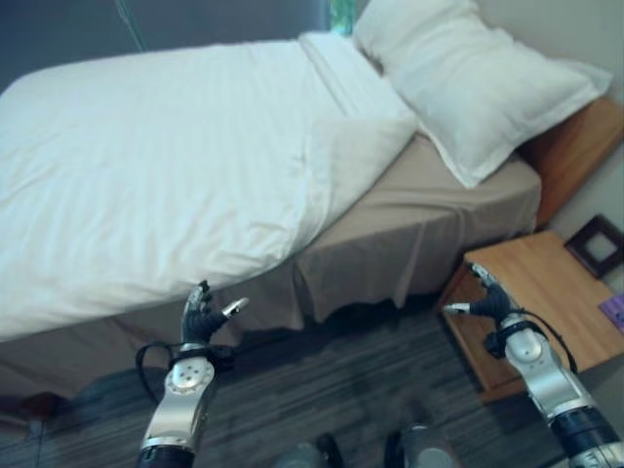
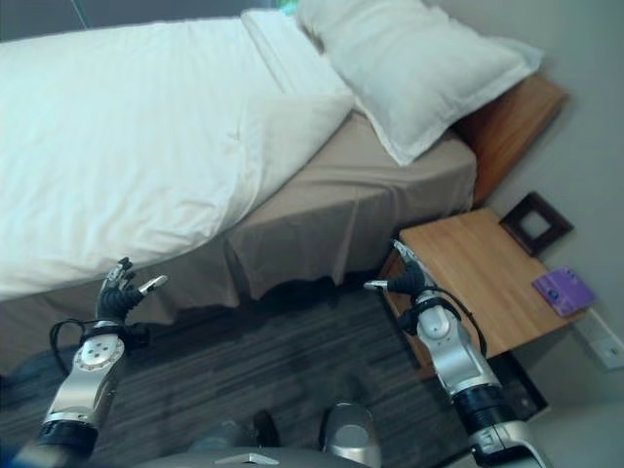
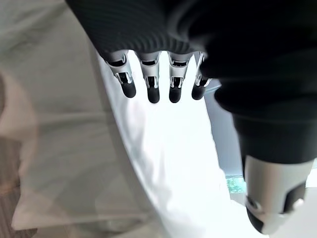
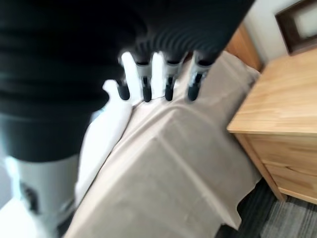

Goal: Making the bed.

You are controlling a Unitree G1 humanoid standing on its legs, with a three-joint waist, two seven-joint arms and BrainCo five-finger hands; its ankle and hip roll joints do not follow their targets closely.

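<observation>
Both hands empty and relaxed-fingered, short of the bed.

The white duvet [image 1: 166, 166] lies over the bed, its corner nearest the pillow [image 1: 468, 78] folded back off the taupe sheet [image 1: 429, 210]. It looks soft, light and bulky, likely to sag and slide, so that folded corner seems the place to pinch. The left hand [image 1: 202, 317] hangs below the duvet's near edge, the right hand [image 1: 487, 300] beside the nightstand [image 1: 546, 292]. The duvet's foot end is cut off.
</observation>
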